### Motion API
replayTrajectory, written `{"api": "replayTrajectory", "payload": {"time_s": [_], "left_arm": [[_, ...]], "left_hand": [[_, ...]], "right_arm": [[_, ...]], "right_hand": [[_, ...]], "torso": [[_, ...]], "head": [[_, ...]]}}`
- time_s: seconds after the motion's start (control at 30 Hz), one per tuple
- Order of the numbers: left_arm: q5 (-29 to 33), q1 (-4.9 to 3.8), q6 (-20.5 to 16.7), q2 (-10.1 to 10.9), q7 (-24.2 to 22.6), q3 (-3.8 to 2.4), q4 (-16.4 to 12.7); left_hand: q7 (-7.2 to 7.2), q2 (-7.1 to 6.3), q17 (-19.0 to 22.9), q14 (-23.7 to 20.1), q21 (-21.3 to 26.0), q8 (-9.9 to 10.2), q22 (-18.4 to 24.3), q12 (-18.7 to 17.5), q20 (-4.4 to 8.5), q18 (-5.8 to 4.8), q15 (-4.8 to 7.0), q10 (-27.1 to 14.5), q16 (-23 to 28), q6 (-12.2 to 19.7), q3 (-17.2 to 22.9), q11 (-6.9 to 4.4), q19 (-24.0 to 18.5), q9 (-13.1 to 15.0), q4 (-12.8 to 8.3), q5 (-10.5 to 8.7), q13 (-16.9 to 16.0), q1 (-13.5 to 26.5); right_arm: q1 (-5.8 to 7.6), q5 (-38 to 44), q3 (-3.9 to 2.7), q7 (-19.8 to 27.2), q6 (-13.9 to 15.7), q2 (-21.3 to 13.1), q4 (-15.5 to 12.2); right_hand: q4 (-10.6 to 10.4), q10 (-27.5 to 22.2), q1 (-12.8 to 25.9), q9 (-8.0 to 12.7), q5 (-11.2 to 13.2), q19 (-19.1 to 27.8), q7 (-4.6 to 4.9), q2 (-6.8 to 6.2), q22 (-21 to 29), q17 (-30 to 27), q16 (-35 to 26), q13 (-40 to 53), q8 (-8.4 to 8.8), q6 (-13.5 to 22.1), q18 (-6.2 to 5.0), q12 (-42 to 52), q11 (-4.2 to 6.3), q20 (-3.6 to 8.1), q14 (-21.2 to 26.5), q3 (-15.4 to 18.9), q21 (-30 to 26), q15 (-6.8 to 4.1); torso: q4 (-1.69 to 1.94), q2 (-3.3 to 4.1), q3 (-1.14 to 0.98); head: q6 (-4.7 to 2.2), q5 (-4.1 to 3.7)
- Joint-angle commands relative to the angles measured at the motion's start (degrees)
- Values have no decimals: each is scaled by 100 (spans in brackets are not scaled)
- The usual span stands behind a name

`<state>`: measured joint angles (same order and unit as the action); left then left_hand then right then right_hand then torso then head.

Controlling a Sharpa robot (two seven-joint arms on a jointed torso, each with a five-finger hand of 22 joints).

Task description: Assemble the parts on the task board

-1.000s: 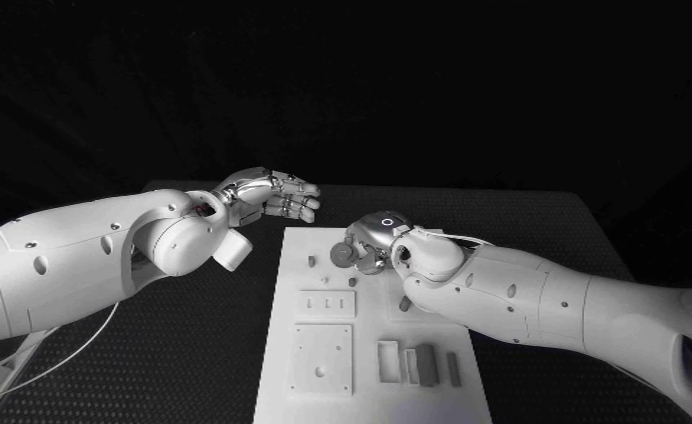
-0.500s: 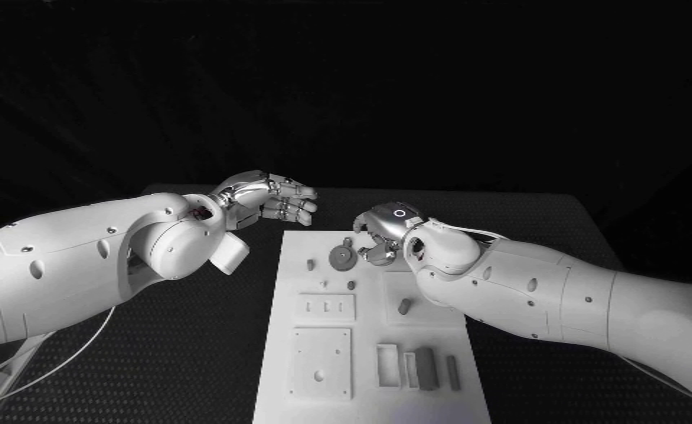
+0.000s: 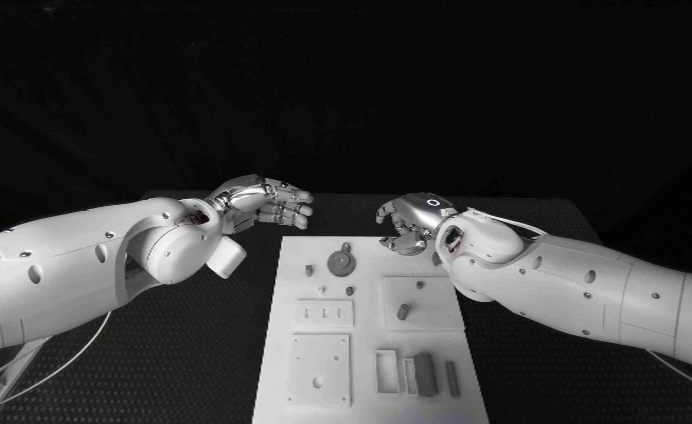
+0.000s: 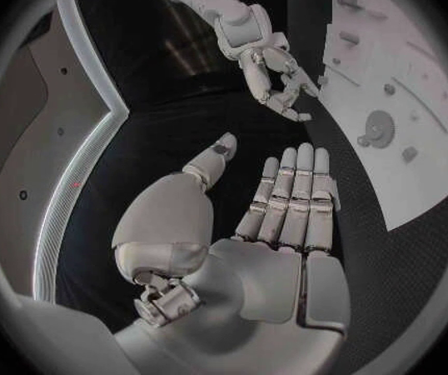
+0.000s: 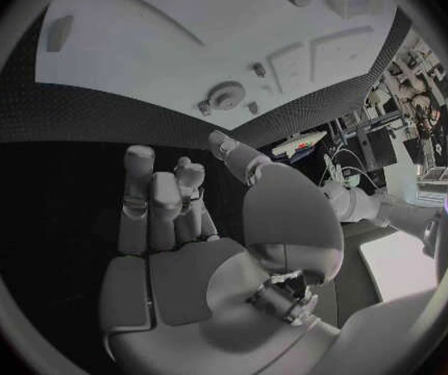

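The white task board (image 3: pixel 368 339) lies in the middle of the table. A grey gear (image 3: pixel 342 264) sits on a peg near its far end, with a small peg (image 3: pixel 309 268) beside it. My right hand (image 3: pixel 411 224) hovers over the board's far right corner, fingers loosely apart and holding nothing. My left hand (image 3: pixel 267 199) hangs off the board's far left corner, also holding nothing. The left wrist view has its fingers (image 4: pixel 291 196) straight and side by side, the gear (image 4: pixel 378 128) beyond them. From the right wrist, the gear (image 5: pixel 224 96) lies ahead of the bare fingers (image 5: pixel 161 200).
A short cylinder (image 3: pixel 405 311) lies on a raised square at the board's right. Several grey bars (image 3: pixel 423 369) lie by a slot frame (image 3: pixel 387 369) at the near end. Two raised plates (image 3: pixel 326 312) (image 3: pixel 320 364) sit on the board's left half.
My right hand has let go of the gear and drawn back up and to the right, leaving the gear on the board. The left hand has barely moved.
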<state>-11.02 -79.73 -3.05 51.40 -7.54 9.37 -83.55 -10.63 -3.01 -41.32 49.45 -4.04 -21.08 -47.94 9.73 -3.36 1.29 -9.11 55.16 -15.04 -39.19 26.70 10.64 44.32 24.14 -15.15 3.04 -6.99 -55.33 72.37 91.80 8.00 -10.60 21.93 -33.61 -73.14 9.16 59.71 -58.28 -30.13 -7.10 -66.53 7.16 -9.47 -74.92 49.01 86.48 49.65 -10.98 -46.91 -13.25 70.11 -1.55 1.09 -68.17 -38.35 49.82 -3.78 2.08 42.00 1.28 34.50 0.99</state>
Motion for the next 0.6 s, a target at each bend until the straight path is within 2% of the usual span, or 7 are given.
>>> {"api": "replayTrajectory", "payload": {"time_s": [0.03, 0.1, 0.13, 0.2, 0.33, 0.43, 0.6], "left_arm": [[-101, 0, 113, -17, -96, 5, 47], [-101, 11, 109, -22, -114, 12, 75], [-101, 20, 104, -25, -123, 14, 88], [-101, 32, 104, -33, -133, 16, 111], [-101, 63, 135, -53, -144, 21, 152], [-101, 80, 167, -67, -152, 23, 175], [-187, 94, 33, -62, -106, 24, 184]], "left_hand": [[-277, -6, -5, -5, 15, 4, 6, -28, -15, -40, -13, -9, 27, 43, -15, 18, -35, -6, -9, -21, 5, 5], [-277, -6, -5, -5, 15, 4, 6, -28, -15, -40, -13, -9, 27, 43, -15, 18, -35, -6, -9, -21, 5, 5], [-232, 31, -33, 83, -16, -71, -8, 121, 2, -22, 17, 249, -23, -81, 24, -84, 20, 26, -46, -26, -70, -76], [-221, 41, -39, 101, -23, -86, -11, 150, 6, -19, 24, 298, -33, -108, 32, -106, 34, 33, -55, -25, -86, -94], [-210, 54, -45, 85, -17, -88, -9, 120, 8, -27, 21, 250, -16, -117, 25, -99, 40, 31, -76, -21, -89, -108], [-203, 77, -50, 79, -10, -96, -6, 88, 9, -32, 18, 205, -6, -137, 25, -80, 37, 32, -83, -21, -85, -116], [-193, 90, -54, 76, -6, -108, -5, 75, 9, -35, 17, 189, 1, -163, 26, -72, 35, 36, -89, -21, -85, -125]], "right_arm": [[44, -601, -29, 571, -60, -160, -78], [76, -655, -42, 663, -66, -281, -110], [92, -724, -46, 702, -85, -331, -118], [116, -831, -46, 754, -106, -406, -127], [131, -1023, -46, 933, -190, -594, -151], [131, -1266, -44, 1135, -233, -679, -82], [127, -1247, -41, 1183, -279, -745, 82]], "right_hand": [[46, -124, -48, 10, -5, 32, 199, 9, -109, 1, -22, 2, -33, -243, -175, -5, -110, 16, 21, -3, -20, 28], [65, -130, -61, 12, -5, 38, 199, 24, -110, 1, -24, 3, -36, -246, -175, -4, -110, 13, 26, 3, -22, 28], [69, -131, -62, 13, -5, 39, 199, 24, -110, 1, -24, 3, -37, -248, -175, -4, -110, 12, 27, 5, -23, 28], [79, -133, -66, 13, -4, 41, 198, 27, -111, 2, -25, 3, -40, -253, -175, -3, -109, 10, 29, 9, -23, 28], [107, -142, -80, 16, -4, 52, 198, 34, -112, 1, -29, 4, -45, -258, -175, -3, -109, 6, 37, 19, -27, 27], [144, -183, -87, 26, -6, 94, 203, 45, -107, -7, -57, -2, -42, -248, -175, -22, -115, -14, 76, 31, -53, 33], [182, -225, -100, 40, -7, 135, 212, 47, -106, -12, -82, -7, -36, -230, -175, -37, -123, -37, 117, 41, -77, 41]], "torso": [[-53, -41, -11], [-71, -65, -19], [-77, -75, -20], [-92, -93, -25], [-127, -138, -35], [-136, -156, -41], [-153, -175, -57]], "head": [[-10, 28], [-13, 28], [-18, 29], [-29, 32], [-25, 46], [-17, 57], [-19, 53]]}}
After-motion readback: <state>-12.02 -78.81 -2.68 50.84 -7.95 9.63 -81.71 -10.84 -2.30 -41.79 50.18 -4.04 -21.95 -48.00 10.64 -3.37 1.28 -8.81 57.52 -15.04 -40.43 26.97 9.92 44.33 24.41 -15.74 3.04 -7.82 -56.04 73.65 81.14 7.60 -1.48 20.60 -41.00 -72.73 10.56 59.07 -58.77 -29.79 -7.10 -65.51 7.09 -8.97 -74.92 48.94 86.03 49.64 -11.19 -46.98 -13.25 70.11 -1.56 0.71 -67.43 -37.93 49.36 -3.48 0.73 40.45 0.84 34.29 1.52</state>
